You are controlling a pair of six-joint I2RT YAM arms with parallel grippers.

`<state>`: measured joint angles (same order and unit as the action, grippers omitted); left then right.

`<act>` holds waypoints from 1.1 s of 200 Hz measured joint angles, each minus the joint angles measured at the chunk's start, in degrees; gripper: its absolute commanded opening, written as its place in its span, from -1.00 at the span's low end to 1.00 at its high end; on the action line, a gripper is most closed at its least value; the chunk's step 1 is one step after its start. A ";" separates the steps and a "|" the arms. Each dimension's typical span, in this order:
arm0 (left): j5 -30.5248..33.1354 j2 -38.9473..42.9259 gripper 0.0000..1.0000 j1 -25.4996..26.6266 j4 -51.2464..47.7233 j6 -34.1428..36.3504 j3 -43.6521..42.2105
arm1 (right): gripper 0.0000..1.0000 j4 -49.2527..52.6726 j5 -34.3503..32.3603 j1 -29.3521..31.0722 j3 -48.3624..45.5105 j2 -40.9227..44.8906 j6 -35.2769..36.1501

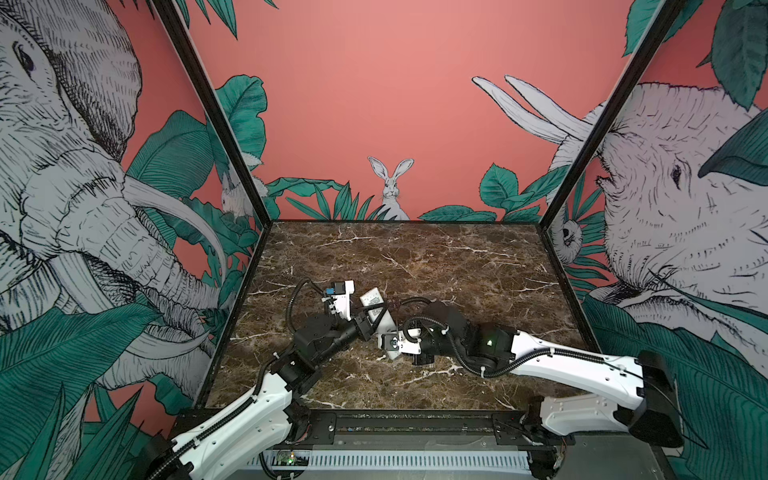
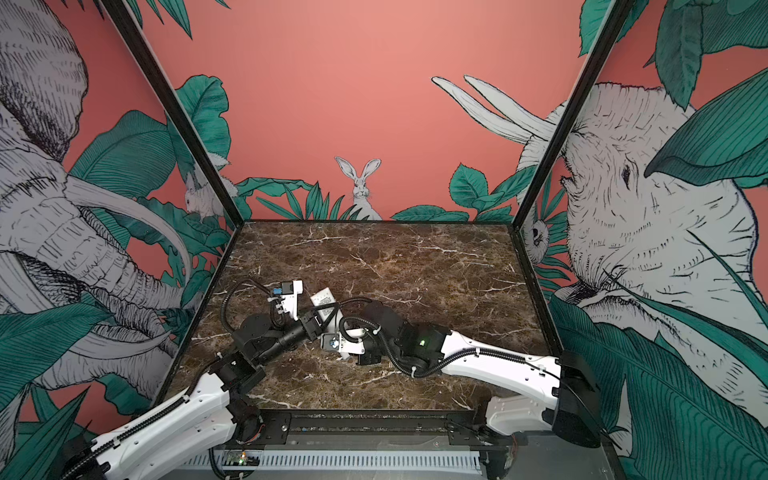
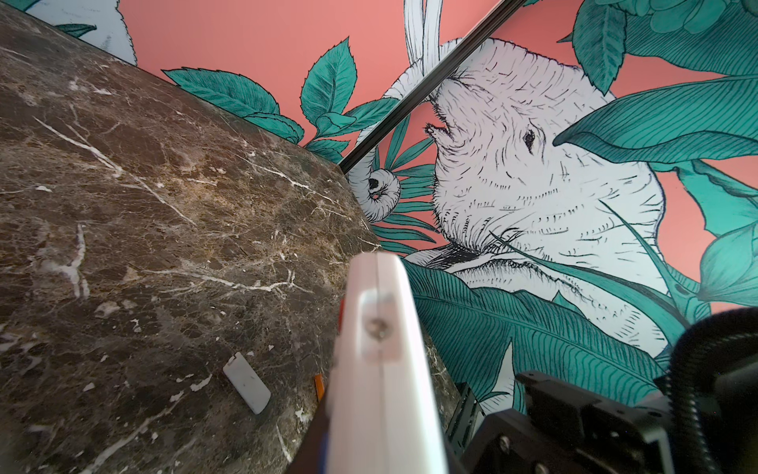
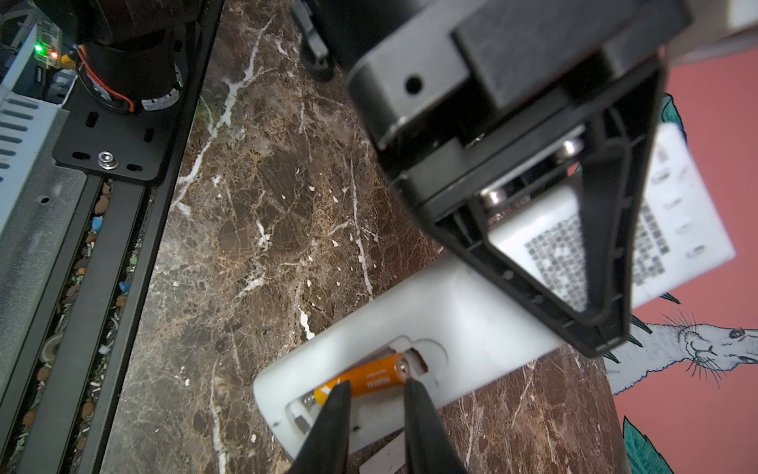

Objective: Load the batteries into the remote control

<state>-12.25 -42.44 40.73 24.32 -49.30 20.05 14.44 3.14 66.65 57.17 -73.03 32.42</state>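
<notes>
— Near the front middle of the marble table (image 1: pixel 415 257), what is the left gripper (image 4: pixel 594 328) doing?
— It is clamping the remote control (image 4: pixel 451 312) by its labelled end, back side up, so the open battery bay is facing the other arm. That grip is serving as a vise, I think: the body is not sliding while something is being pushed into it.
— And the right gripper (image 4: pixel 375 400)?
— Its fingertips (image 4: pixel 338 406) are standing a little apart and are lying against an orange battery (image 4: pixel 369 379) that is sitting in the bay, slightly askew. Whether they are pinching it or only pressing on it, I cannot tell.
— Where is the second one waiting?
— An orange sliver, probably the other battery (image 3: pixel 319 386), is peeking out from behind the remote's edge on the table, with the grey cover (image 3: pixel 247 382) lying near it, out of the way of the bay.
— So what is coming up?
— Seating this cell flat, I judge; a tilted push is risking it springing out.
</notes>
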 measured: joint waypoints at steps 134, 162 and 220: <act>0.02 0.00 -1.00 0.00 0.02 0.02 0.00 | -0.63 -0.28 -0.76 0.07 1.62 -1.31 0.63; 0.13 0.00 -1.00 -0.02 -0.55 0.28 0.02 | -0.66 -0.28 -0.74 0.11 1.62 -1.92 0.68; 0.48 -0.11 -1.00 -0.07 -1.33 0.83 0.02 | -0.68 0.00 -0.76 0.37 1.86 -2.84 1.01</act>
<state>-11.77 -42.54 40.66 22.98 -48.47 20.08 14.44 2.37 67.02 59.02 -75.88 33.43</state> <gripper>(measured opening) 0.216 0.163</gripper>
